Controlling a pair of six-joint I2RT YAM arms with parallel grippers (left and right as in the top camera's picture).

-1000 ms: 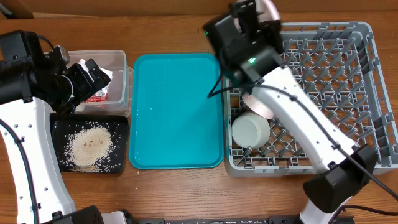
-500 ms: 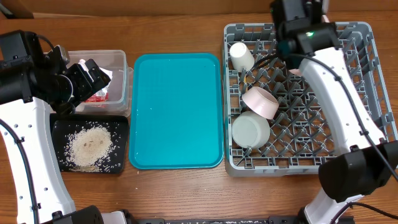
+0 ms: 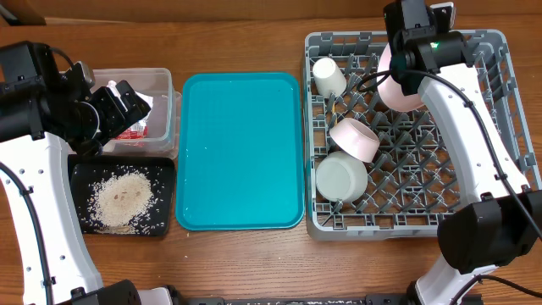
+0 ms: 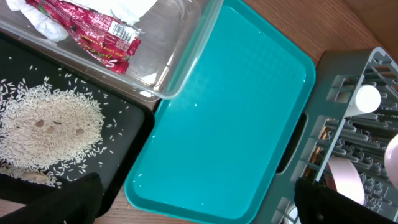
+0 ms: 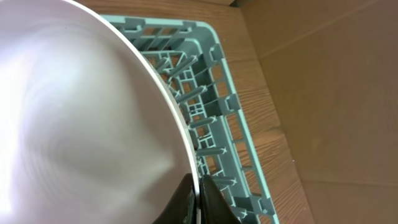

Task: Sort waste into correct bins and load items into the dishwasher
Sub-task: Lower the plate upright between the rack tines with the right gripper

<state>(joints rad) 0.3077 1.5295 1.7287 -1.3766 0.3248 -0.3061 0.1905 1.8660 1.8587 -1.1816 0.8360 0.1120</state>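
Pale pink plate (image 3: 394, 83), one only, is held on edge over the grey dish rack's (image 3: 501, 169) far rows, its rim pinched in the right gripper (image 5: 197, 198). The rack holds one cream cup (image 3: 329, 76), one pink bowl (image 3: 354, 140) and one grey-green bowl (image 3: 340, 176). The right arm stretches across the rack. The left gripper (image 4: 199, 204) hangs spread wide and empty.
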